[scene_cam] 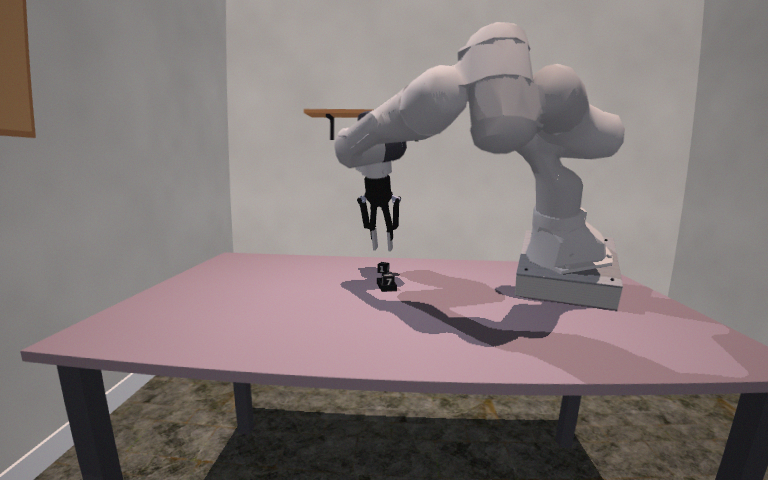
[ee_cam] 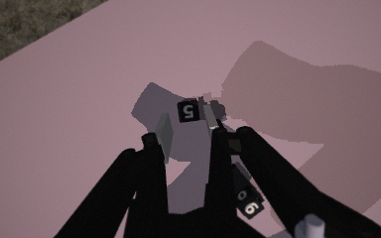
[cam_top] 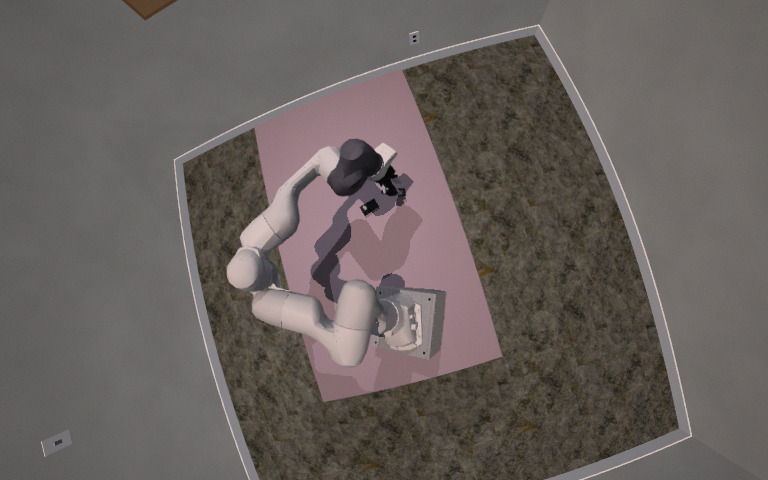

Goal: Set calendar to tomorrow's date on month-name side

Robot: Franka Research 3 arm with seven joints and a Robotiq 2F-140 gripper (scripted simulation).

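A loose black cube (ee_cam: 189, 110) lies on the pink table with a white 5 on top; in the exterior view (scene_cam: 383, 268) its face shows a 1. My gripper (scene_cam: 381, 246) hangs well above it, fingers partly apart with nothing between them. In the wrist view the cube appears between my fingertips but far below them. The small black tray (scene_cam: 387, 286) stands just in front of this cube and holds the other cube, whose front shows a 7. In the wrist view the tray (ee_cam: 248, 200) is partly hidden behind my right finger, showing a 0 and a 6.
The robot base (scene_cam: 568, 282) stands on the table to the right. The tray (cam_top: 370, 206) and the loose cube sit near the table's middle. A wooden shelf (scene_cam: 334, 113) hangs on the back wall.
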